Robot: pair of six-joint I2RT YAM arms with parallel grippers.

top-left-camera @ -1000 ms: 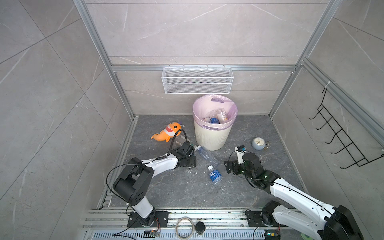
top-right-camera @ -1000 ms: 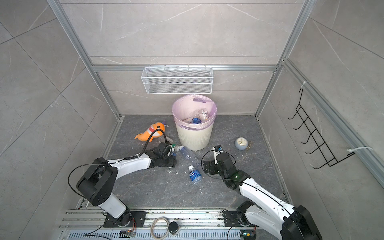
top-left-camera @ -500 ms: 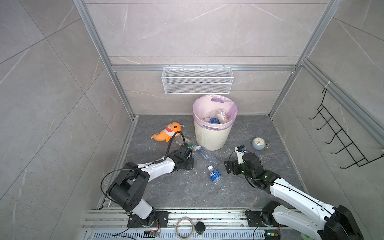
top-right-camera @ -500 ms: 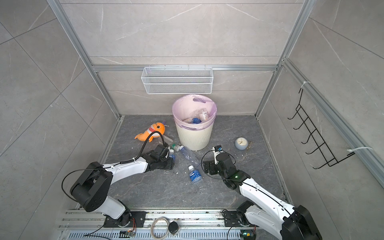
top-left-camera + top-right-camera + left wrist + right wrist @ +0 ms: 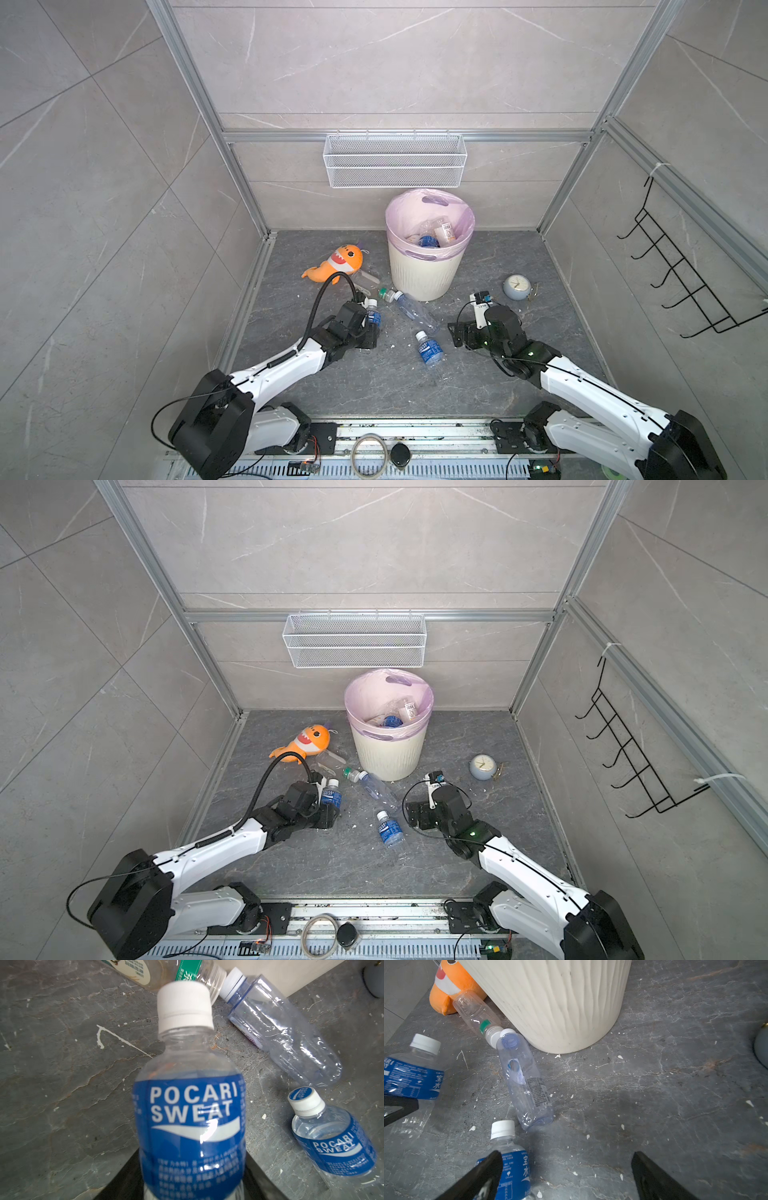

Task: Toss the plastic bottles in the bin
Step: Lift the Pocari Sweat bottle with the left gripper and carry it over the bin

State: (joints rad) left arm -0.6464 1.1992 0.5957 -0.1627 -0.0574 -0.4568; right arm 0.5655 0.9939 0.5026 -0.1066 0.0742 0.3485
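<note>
Plainly, the left gripper [image 5: 369,330] is clamped on a blue-labelled bottle [image 5: 190,1126]. Its jaws sit on the lower body and the white cap points away from the wrist. In both top views this bottle stands roughly upright at the arm's tip, on the near side of the bin [image 5: 419,270] and apart from it.

It looks empty (I see no liquid line), so I judge it very light. The thin wall should dent under a hard squeeze, and the glossy label film is slick. A round body can also swivel between flat jaws. The labelled barrel is the sensible place to hold, not the tapering shoulder or the cap.

The right gripper [image 5: 565,1152] is spread wide and holds nothing. It hangs low over the grey floor [image 5: 654,1095], beside a second blue-labelled bottle [image 5: 429,349] that lies on its side. That one should be taken across its barrel, or it will probably roll off.

Farther out, a long clear bottle [image 5: 411,306] lies with its cap near the foot of the bin. It looks crumpled and soft, so a mid-body grip would likely flatten it somewhat. A green-banded bottle [image 5: 475,1012] lies between the bin and the orange shark plush [image 5: 336,264]. More bottles already lie inside the bin's pale liner.
</note>
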